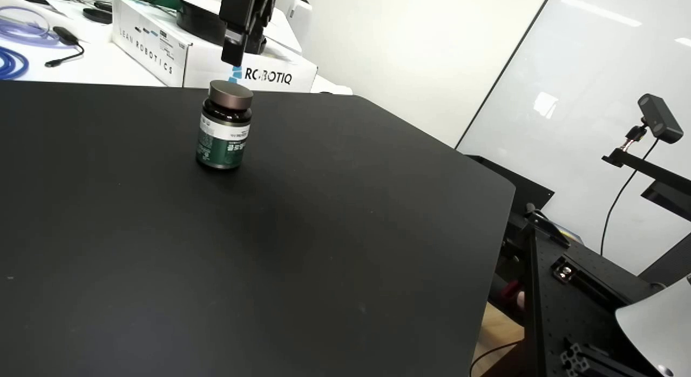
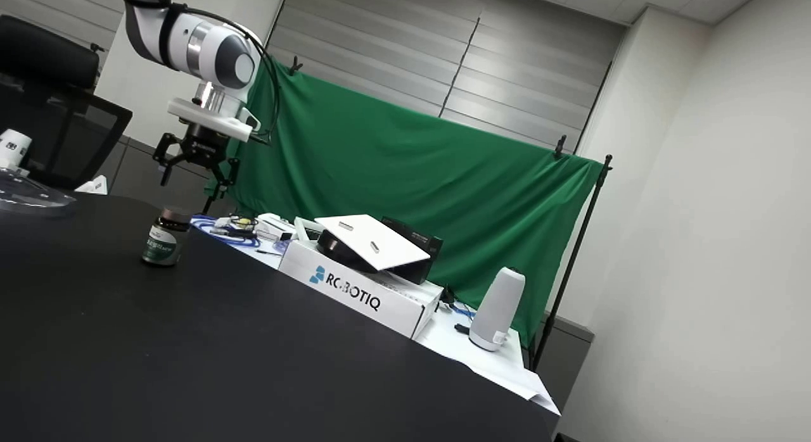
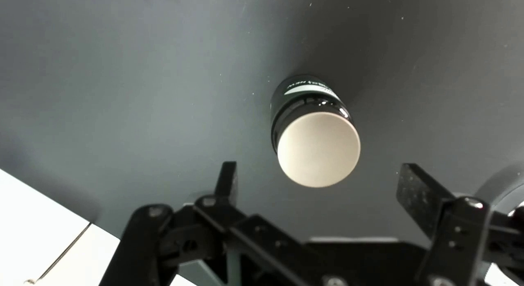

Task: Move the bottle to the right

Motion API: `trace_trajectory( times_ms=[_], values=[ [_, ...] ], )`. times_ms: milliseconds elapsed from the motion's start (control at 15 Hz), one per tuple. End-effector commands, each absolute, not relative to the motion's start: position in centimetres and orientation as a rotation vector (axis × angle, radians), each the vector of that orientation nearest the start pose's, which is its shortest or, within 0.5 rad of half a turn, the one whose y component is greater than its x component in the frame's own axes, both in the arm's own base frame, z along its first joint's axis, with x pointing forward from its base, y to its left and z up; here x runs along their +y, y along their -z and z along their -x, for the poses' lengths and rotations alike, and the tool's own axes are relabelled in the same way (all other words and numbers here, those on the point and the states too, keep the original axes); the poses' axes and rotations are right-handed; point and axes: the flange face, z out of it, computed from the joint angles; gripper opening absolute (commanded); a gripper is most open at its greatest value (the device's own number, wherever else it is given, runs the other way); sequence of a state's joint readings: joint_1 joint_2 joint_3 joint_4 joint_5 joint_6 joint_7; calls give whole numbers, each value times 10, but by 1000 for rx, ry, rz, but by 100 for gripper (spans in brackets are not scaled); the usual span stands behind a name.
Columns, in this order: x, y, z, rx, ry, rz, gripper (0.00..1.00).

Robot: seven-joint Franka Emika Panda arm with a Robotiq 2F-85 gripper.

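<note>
"Gripper [image 3: 319,171] closest, in the wrist view, its fingers [image 3: 227,181] wide apart."

"And the bottle [image 1: 224,131]?"

"Standing on the dark table [image 1: 324,258], toward its far edge in an exterior view; long axis vertical, cap [image 1: 231,94] up."

"Which way does its label [image 1: 220,145] face?"

"Green and white, it shows in both exterior views."

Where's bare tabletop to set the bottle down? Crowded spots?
In an exterior view, the black table is bare right of the bottle, out to the rounded corner, and across the foreground. Crowded: the white surface behind, with the Robotiq box and blue cable. The open gripper hangs near the bottle.
</note>
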State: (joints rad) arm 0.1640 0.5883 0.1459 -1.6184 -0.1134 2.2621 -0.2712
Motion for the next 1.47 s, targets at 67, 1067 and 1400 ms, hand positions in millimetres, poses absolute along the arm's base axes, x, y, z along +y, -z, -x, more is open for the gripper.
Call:
trace_trajectory(
  times_ms=[67,1067,1400],
  values=[
    [198,-281,-677,-983,65,2968,100],
    [197,-249,-682,-1019,37,2912,75],
    [196,-257,-678,-1012,61,2871,38]
  ],
)
